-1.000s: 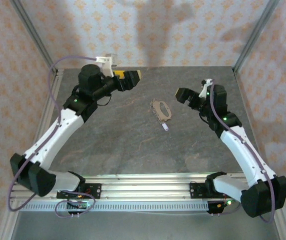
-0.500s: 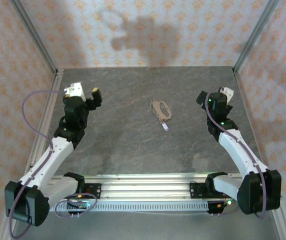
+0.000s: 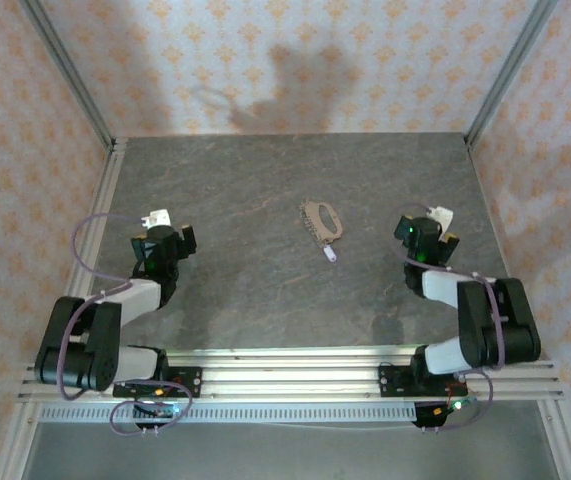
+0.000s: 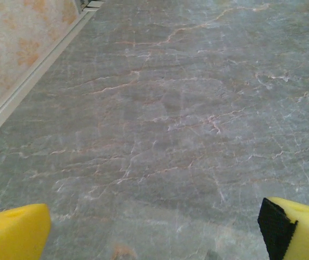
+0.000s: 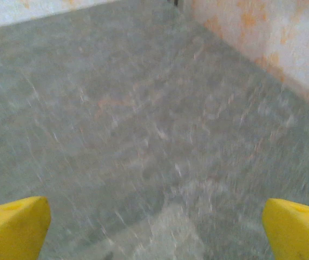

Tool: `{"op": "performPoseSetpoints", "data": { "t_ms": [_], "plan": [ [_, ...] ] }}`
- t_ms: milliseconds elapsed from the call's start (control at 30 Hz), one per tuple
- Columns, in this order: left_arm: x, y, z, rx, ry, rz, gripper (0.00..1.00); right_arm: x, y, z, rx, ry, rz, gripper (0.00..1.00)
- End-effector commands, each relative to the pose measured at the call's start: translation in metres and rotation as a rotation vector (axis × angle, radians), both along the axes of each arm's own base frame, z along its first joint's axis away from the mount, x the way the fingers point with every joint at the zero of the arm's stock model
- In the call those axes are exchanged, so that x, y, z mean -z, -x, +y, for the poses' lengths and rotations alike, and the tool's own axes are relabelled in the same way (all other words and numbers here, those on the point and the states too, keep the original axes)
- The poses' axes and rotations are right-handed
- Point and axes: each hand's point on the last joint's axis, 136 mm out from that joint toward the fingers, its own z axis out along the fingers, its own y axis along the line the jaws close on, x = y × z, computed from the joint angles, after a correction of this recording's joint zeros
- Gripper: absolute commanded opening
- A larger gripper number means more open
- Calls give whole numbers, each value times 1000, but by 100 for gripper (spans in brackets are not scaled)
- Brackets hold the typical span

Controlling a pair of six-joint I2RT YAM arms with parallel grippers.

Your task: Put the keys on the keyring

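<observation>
Key (image 3: 331, 254) lies beside keyring (image 3: 323, 221), between left end effector (image 3: 181, 238) and right end effector (image 3: 447, 237).

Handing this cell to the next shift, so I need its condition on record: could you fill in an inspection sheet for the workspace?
Surface: grey veined table, no spills seen.
Job's things: keyring lies flat mid-table; key lies by its near end; too small to tell whether they touch or are threaded.
Clutter: nothing seen.
Grippers: left gripper and right gripper both open, yellow fingers wide apart, holding nothing; arms folded near their bases.
Cables: left cable, purple, loops loose beside its arm; right cable runs along its arm.
Surroundings: patterned walls, metal frame posts, aluminium rail at the near edge.
</observation>
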Motion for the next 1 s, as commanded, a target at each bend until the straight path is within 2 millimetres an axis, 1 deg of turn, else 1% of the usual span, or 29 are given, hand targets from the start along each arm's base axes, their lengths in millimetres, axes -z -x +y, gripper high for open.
{"op": "performPoseSetpoints", "data": {
  "t_ms": [0, 33, 67, 100, 133, 167, 200, 567, 967],
  "plan": [
    [-19, -28, -11, 91, -8, -95, 100, -23, -17, 15, -113, 4, -177, 100],
    [-11, -32, -15, 115, -5, -75, 100, -19, -22, 23, -167, -10, -100, 100],
    [-3, -38, -19, 144, -9, -65, 100, -12, -30, 32, -228, -20, -61, 100],
    [-4, -38, -21, 153, -8, -72, 100, -11, -33, 32, -234, -34, -67, 100],
    [-2, -37, -21, 153, -3, -44, 100, -10, -32, 30, -239, -58, -53, 100],
    [-4, -38, -22, 158, -6, -74, 100, -8, -31, 29, -240, -64, -43, 100],
    [-2, -38, -22, 161, 1, -50, 100, -9, -33, 29, -240, -65, -58, 99],
    [-3, -37, -22, 158, -10, -60, 100, -11, -30, 30, -240, -44, -58, 99],
    [-3, -38, -22, 158, -10, -60, 100, -9, -33, 31, -236, -45, -42, 100]
  ]
}}
